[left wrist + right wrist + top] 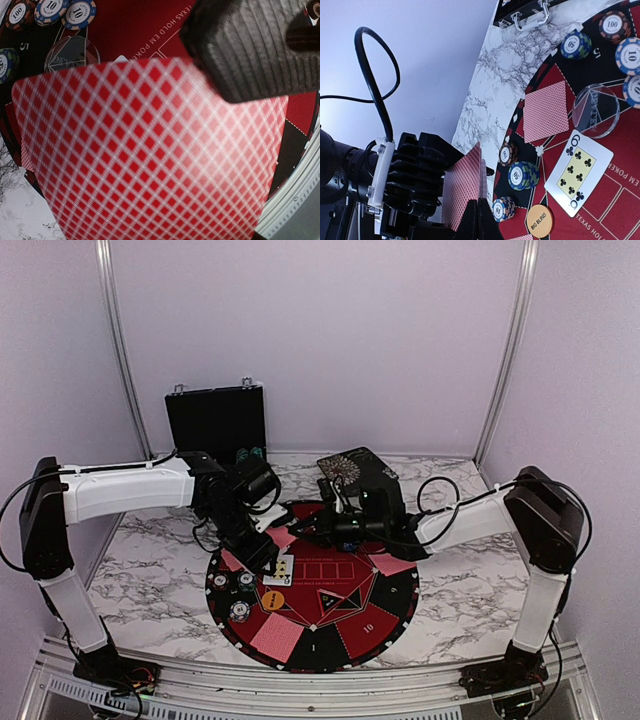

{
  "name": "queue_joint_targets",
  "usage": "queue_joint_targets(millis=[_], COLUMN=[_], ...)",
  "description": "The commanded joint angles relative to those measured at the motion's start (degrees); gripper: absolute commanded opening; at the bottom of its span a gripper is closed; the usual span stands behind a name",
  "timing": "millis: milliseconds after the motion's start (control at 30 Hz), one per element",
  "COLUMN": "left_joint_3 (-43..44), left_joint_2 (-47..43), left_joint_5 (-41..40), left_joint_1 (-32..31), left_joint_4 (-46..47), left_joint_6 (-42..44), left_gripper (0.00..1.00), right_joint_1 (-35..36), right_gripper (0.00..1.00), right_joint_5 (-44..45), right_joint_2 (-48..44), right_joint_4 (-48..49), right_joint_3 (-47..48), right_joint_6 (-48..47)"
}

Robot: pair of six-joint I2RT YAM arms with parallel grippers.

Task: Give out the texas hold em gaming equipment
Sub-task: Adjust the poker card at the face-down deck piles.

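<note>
Seven chip piles (522, 175), one clear disc (596, 111), one orange disc (540, 221), one face-up card (577, 172).

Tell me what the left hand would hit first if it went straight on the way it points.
Probably the round mat, near the face-up card: the left hand points down at it, its red-backed card leading. Depth unclear.

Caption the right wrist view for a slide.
Face-up club card on the mat, flanked by chips, a clear dealer button and an orange big-blind button.
</note>
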Motion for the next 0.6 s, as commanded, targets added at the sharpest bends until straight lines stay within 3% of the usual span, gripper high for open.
queue_joint_targets(millis=[0, 233, 567], left_joint_3=[1.3, 1.2, 1.6], left_joint_2=[0.5, 0.3, 0.5], left_joint_5=[0.0, 0.2, 0.3], left_joint_1=[0.6, 0.5, 0.6], left_joint_4=[-0.4, -0.4, -0.4], left_joint_6=[0.8, 0.8, 0.9], left_gripper=[0.34, 0.34, 0.34], right_joint_1=[0.7, -0.2, 0.5], right_gripper=[0.00, 0.22, 0.34], right_joint_5=[-0.1, 0.3, -0.1], right_joint_2=[-2.1, -2.9, -0.7], right_joint_4=[0.8, 0.1, -2.7], right_joint_3=[-0.5, -0.6, 2.9], right_joint_6=[-0.2, -0.8, -2.4])
